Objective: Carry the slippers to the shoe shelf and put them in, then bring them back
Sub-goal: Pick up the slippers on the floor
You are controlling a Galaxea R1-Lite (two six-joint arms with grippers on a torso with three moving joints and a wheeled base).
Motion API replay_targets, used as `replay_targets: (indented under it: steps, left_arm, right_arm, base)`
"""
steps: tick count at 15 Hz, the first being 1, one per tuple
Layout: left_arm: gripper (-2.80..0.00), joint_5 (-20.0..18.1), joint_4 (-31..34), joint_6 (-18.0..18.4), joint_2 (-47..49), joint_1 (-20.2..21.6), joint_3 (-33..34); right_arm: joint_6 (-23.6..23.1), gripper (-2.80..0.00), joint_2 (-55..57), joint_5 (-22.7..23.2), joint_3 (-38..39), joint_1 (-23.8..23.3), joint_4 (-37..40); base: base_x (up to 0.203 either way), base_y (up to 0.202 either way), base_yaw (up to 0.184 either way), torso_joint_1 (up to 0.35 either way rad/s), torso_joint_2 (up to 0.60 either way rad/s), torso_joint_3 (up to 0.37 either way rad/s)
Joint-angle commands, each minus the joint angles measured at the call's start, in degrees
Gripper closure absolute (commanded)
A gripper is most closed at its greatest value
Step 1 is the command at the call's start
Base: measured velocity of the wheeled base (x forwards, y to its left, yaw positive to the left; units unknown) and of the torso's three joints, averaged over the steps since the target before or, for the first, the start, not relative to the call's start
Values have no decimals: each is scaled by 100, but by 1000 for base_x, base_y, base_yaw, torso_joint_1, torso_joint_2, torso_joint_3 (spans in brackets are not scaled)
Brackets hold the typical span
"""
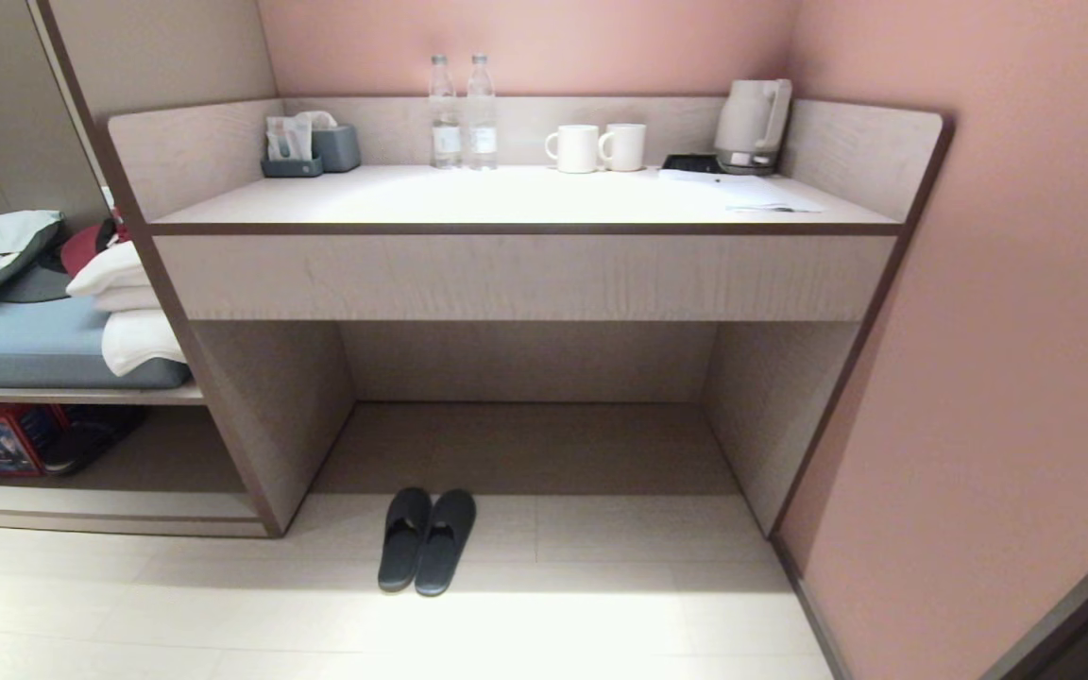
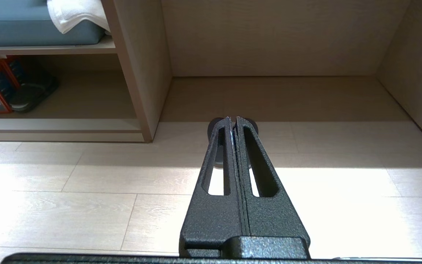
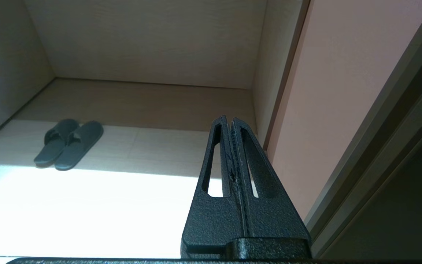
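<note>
slippers (image 1: 427,540) side by side, floor (image 1: 601,604); no legible writing.

Desk (image 1: 506,203) with two water bottles (image 1: 464,113), two white mugs (image 1: 598,147), kettle (image 1: 754,123), tissue box (image 1: 336,146); folded towels (image 1: 128,312) and red box (image 1: 1,439) beyond fingertips, far left.

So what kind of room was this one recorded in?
Most likely a hotel room: a built-in desk holds a kettle, two white mugs and two water bottles, and plain dark slippers sit on the floor before it.
</note>
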Motion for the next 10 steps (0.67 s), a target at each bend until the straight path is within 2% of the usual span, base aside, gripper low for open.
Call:
replay_targets:
  steps: [1, 10]
  left_arm:
    - [0, 1, -2, -2, 1, 2, 1]
    - [0, 1, 7, 25, 10, 2, 1]
  right_arm:
    - [-2, 0, -2, 3, 0, 2, -1]
    - [-2, 0, -11, 3, 0, 0, -1]
  base:
    - [0, 0, 0, 0, 0, 0]
    - [0, 0, 0, 0, 0, 0]
